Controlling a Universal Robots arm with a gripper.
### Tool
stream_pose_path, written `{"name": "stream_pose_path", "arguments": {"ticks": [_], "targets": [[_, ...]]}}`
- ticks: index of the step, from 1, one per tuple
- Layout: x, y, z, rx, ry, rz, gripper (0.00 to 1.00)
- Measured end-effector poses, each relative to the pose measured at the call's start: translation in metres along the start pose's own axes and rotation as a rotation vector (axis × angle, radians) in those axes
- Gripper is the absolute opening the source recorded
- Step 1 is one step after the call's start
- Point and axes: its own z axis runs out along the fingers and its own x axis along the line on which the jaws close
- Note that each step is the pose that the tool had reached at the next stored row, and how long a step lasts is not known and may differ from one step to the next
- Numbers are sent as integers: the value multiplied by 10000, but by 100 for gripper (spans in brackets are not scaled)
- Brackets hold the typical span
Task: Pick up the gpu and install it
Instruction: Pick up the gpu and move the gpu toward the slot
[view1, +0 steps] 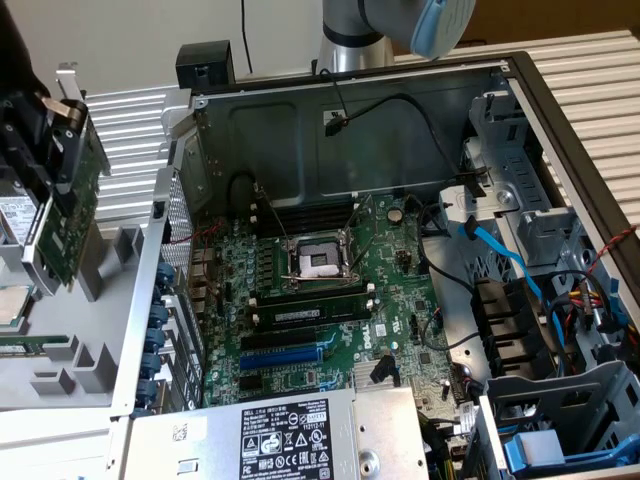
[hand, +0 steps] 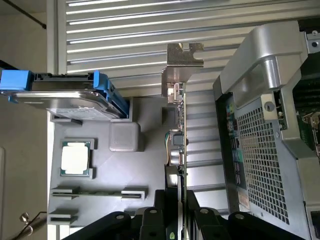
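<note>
The fingers (hand: 161, 210) are clamped on the gpu (hand: 181, 125), held above the grey tray (hand: 150, 165) outside the computer case (view1: 330, 140) (at the exterior view's left). I judge it should travel upright, with the bracket (hand: 184, 62) clear of the case wall. Its contact edge is hidden between the fingers, and I cannot make out the cooler face.

Open computer case (view1: 300, 130) holds a green motherboard (view1: 400, 290); a grey tray (hand: 125, 172) bears a processor (hand: 76, 158).
</note>
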Motion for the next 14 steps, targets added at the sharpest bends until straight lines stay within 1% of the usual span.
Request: {"name": "stream_pose_path", "arguments": {"ticks": [5,8,11,14], "targets": [[-1,36,-223,2,-3,0,27],[-18,52,-312,3,-2,0,27],[-43,63,-363,2,-3,0,27],[-43,63,-363,1,-4,1,27]]}}
